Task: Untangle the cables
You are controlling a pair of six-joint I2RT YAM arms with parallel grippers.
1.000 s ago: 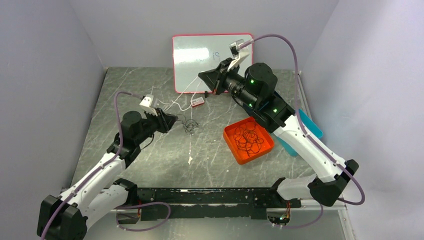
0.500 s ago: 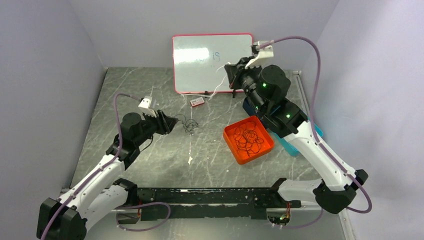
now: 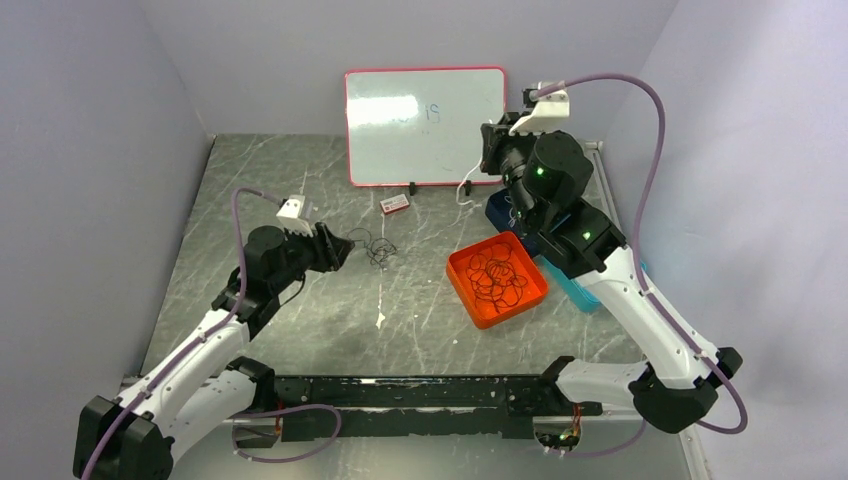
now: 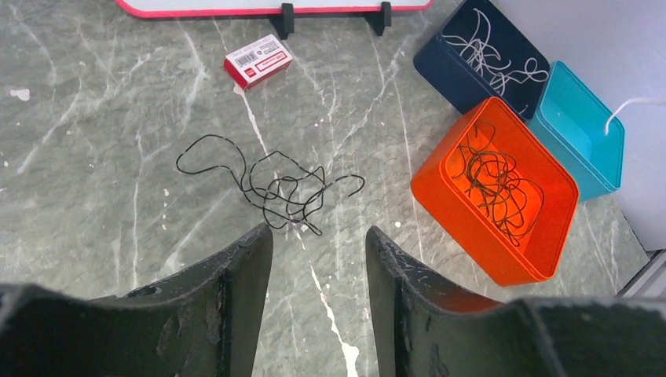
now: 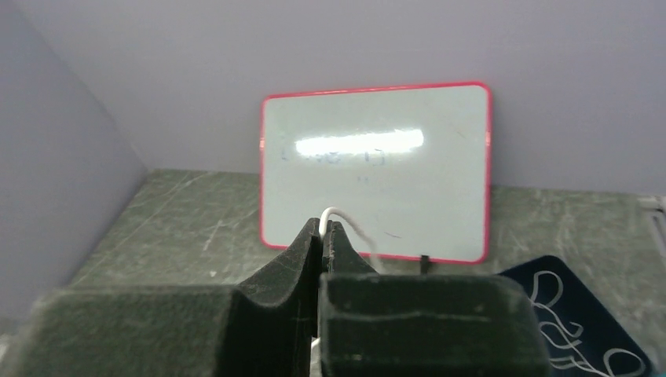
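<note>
The left claw (image 4: 318, 236) is released and empty, jaws apart, facing a black cable tangle (image 4: 284, 191) on the table (image 4: 94, 118). The orange bin (image 4: 462, 236) holds more black cables (image 4: 495, 184). The right claw (image 5: 324, 229) is clenched on a white cable (image 5: 349, 222), raised before the whiteboard (image 5: 408, 196)

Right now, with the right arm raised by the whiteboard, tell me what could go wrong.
The white cable, held only at the tips of the right gripper, may slip out before it reaches the navy bin, or its hanging tail may catch the foot of the whiteboard. The left gripper, open above the black tangle, might grab several loops at once.
</note>
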